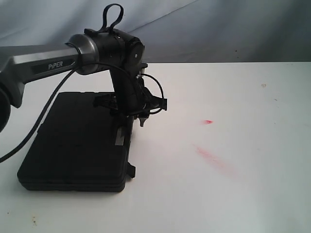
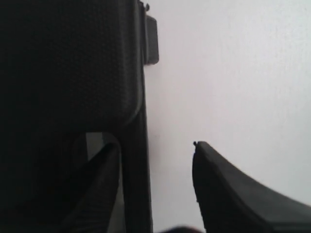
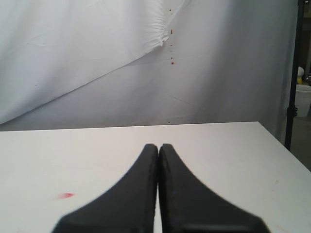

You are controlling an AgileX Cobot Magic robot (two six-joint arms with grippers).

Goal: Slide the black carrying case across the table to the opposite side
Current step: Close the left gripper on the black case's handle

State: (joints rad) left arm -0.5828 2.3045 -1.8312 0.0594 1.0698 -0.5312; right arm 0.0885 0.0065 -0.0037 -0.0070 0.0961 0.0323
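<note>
The black carrying case [image 1: 73, 145] lies flat on the left part of the white table [image 1: 233, 97]. My left gripper [image 1: 131, 121] points down at the case's right edge. In the left wrist view, the left gripper [image 2: 155, 145] is open and straddles that edge of the case [image 2: 68, 63]. One finger [image 2: 104, 184] is over the case. The other finger [image 2: 223, 189] is over bare table, with a white gap between it and the case. The right gripper [image 3: 159, 145] is shut on nothing, well above the table [image 3: 73, 150], and does not show in the exterior view.
Red smears [image 1: 211, 156] and a small red mark [image 1: 207, 122] lie on the table right of the case. A latch [image 1: 130, 170] sticks out from the case's right side. A grey-white backdrop [image 1: 218, 29] hangs behind the far edge.
</note>
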